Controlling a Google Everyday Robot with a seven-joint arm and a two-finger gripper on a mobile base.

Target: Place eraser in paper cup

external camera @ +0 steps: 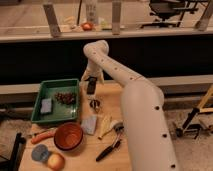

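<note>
My gripper (pixel 91 88) hangs at the back of the wooden table (pixel 112 159), just right of the green tray. It sits a little above a small paper cup (pixel 94 104) that stands upright, and it does not touch the cup. The gripper's tip shows only as a dark shape. I cannot pick out the eraser as a separate thing, either there or on the table.
The green tray (pixel 46 91) holds a blue block (pixel 46 105) and a dark cluster (pixel 65 97). In front lie an orange bowl (pixel 68 136), a carrot (pixel 42 136), a grey disc (pixel 40 152), an orange fruit (pixel 56 161), a grey packet (pixel 90 124), a banana (pixel 105 126) and a black-handled brush (pixel 109 149).
</note>
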